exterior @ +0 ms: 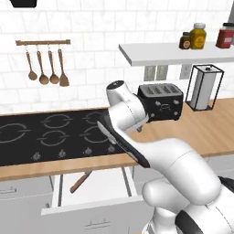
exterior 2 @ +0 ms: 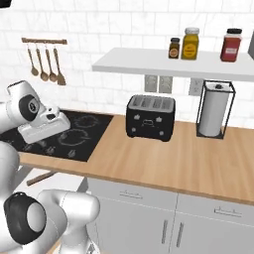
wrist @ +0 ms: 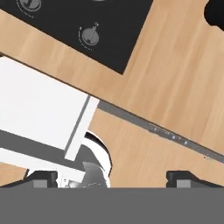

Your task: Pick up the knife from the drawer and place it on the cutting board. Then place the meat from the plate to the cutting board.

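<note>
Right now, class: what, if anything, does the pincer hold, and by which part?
Nothing: the pincer is open with bare fingertips; the knife lies in the open drawer.

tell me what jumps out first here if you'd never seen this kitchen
The white arm fills the foreground, bent over the counter edge beside the black stove. Below it the drawer stands pulled open, and the knife with its brown handle lies inside, partly under the counter lip. Behind, a black toaster sits on the wooden counter under a shelf of jars.
</note>
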